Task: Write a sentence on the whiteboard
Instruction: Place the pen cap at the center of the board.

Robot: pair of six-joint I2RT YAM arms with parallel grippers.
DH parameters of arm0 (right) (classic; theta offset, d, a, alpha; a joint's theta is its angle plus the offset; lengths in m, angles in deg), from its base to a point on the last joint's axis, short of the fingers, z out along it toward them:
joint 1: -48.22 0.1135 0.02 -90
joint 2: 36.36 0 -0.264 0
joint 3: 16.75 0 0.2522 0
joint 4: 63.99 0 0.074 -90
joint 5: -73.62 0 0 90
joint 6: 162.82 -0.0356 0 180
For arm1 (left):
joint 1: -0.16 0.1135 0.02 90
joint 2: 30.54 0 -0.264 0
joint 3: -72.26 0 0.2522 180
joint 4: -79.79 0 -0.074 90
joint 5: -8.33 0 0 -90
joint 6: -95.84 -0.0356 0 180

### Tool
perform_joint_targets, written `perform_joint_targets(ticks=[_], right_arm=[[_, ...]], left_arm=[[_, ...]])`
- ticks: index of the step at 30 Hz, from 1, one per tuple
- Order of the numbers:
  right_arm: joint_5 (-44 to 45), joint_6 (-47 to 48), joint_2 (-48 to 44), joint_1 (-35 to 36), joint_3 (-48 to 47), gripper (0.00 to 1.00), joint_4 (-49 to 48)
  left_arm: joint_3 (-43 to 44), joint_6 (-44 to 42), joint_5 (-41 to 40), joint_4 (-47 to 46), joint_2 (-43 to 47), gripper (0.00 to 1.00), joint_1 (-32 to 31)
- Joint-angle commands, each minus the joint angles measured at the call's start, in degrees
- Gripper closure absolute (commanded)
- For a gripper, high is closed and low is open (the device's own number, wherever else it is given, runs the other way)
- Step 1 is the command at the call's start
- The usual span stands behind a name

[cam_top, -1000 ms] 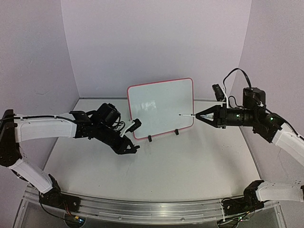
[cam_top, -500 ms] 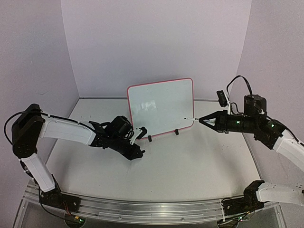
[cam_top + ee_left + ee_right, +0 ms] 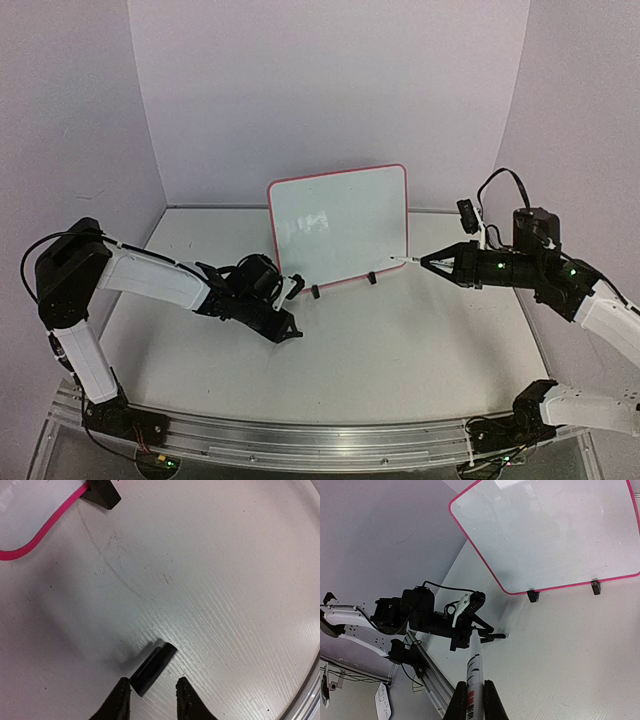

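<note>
The whiteboard (image 3: 340, 225) stands tilted back on small black feet at the centre back, and its face is blank; no sentence shows on it. It also shows in the right wrist view (image 3: 555, 530). My right gripper (image 3: 437, 262) is shut on the black-and-white marker pen (image 3: 476, 662), whose bare tip points left, close to the board's lower right corner (image 3: 402, 262). My left gripper (image 3: 152, 694) is open and low over the table in front of the board's lower left corner. A black pen cap (image 3: 154, 666) lies on the table between its fingertips, touching the left one.
A corner of the board's pink frame (image 3: 30, 550) and one black foot (image 3: 102, 492) show in the left wrist view. An aluminium rail (image 3: 300, 440) runs along the near table edge. Pale walls close in the back and both sides.
</note>
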Motion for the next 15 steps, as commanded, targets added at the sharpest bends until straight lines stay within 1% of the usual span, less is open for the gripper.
perform_joint_targets(ticks=[1, 7, 11, 15], right_arm=[[1.08, 0.41, -1.02, -0.18, 0.53, 1.0, -0.83], [1.87, 0.44, -1.08, -0.16, 0.53, 1.0, -0.59], [4.25, 0.46, -0.87, -0.18, 0.16, 1.0, 0.62], [6.52, 0.8, 0.28, -0.18, -1.57, 1.0, 1.98]], left_arm=[[-0.57, 1.11, -2.27, -1.73, 0.89, 0.61, 0.0], [-0.22, 0.73, -2.96, 0.59, 3.63, 0.38, 0.07], [1.56, -0.43, -3.52, 4.85, 6.88, 0.27, 0.76], [5.29, -2.76, -1.31, 11.51, 10.55, 0.23, 3.96]])
